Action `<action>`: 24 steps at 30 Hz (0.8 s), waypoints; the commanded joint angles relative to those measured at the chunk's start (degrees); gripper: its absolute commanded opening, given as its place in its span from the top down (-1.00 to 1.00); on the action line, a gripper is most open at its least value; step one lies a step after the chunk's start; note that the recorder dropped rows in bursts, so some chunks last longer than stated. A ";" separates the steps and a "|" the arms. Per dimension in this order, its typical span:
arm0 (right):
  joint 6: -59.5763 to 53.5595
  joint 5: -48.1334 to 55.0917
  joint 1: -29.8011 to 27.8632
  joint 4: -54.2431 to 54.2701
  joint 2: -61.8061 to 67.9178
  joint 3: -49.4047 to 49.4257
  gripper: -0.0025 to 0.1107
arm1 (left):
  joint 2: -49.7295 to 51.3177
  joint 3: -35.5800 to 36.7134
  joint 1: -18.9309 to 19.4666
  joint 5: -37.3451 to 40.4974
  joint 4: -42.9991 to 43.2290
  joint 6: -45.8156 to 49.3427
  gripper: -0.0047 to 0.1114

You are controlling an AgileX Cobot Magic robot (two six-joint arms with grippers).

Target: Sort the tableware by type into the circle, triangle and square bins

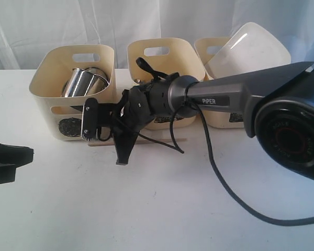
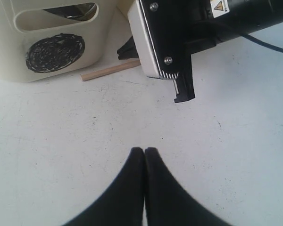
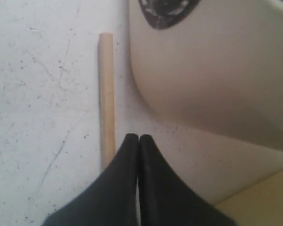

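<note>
My right claw is clenched on nothing, tips pressed together, low over the table. The wooden chopstick lies flat just beside my tips and runs out ahead of me. The circle bin stands close on the other side, its wall nearly touching the stick. My left claw is clenched and empty too, with the stick well ahead of it.

I judge the step in hand to be picking up the stick. To do it well I should open my jaws first; then shift sideways, away from the tub, until one finger stands on each side of the stick; then sink until the tips brush the table; then close slowly. The stick is thin and may roll or slip; the finger nearer the tub has little room, so I should take hold where the wall curves away.
</note>
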 commanded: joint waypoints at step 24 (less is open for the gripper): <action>-0.19 15.90 0.31 -0.85 -0.57 -5.58 0.96 | -0.29 0.23 0.08 0.49 -0.45 -0.13 0.92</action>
